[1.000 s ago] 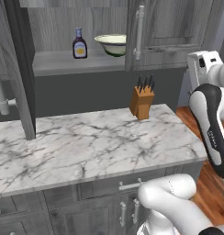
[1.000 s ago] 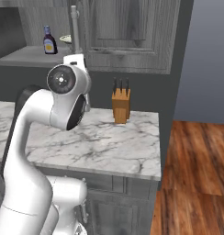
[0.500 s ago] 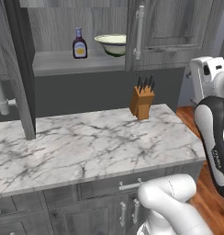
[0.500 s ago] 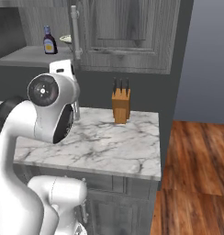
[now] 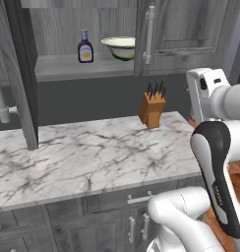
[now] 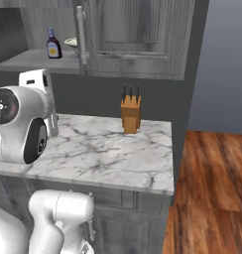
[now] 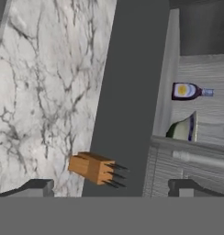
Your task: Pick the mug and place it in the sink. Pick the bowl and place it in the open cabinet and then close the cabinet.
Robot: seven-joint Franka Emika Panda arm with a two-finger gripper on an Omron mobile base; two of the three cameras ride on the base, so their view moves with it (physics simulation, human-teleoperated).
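- While the arm stands off the right end of the worktop, I see the hand with its two dark fingertips spread wide apart and nothing between them.
- The hand's camera is rolled sideways, so the marble runs up the left of its picture and the cabinet lies on the right.
- The bowl sits on the cabinet shelf, right way up, just left of the closed right door and partly behind that door's edge.
- From the hand I see the bowl edge-on, next to the door's edge.
- The sauce bottle stands upright on the same shelf, near the bowl on its left, not touching it.
- The left door hangs open, edge toward me.
- A knife block stands at the back right of the worktop, below the closed door.
- I cannot make out the mug or the sink from here.
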